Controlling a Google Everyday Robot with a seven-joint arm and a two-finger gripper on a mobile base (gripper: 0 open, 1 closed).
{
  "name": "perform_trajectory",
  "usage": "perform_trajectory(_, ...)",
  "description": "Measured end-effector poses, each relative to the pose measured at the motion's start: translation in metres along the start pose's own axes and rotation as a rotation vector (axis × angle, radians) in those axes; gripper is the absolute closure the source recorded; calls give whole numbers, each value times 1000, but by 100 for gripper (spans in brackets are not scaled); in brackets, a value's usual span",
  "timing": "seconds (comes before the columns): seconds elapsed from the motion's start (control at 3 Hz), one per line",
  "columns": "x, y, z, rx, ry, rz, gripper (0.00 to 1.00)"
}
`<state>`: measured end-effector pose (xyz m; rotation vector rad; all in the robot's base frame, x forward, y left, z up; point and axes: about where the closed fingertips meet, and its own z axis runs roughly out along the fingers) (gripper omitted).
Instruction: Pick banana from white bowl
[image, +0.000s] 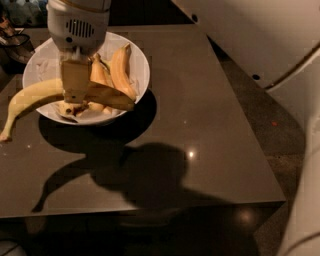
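The long pale yellow banana (30, 102) hangs level in my gripper (76, 85), its stem end sticking out past the left rim of the white bowl (137, 55). The gripper is shut on the banana's middle, above the bowl's left half. The banana's right end (112, 97) looks darker and crosses over the bowl. Shorter orange-yellow bananas (120, 70) lie in the bowl behind it. Small stubby pale bananas (67, 107) sit low in the bowl under the gripper.
The bowl stands at the back left of a dark brown table (200, 100). The robot's white arm and body (280, 45) show at the top right and along the right edge. Dark objects (12, 37) lie off the table's far left. The arm's shadow (140, 175) falls on the table front.
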<state>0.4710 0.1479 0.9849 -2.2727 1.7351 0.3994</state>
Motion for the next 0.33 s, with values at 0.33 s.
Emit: perform_trajectory(0.33, -5, -2, -1, 19, -17, -3, 100)
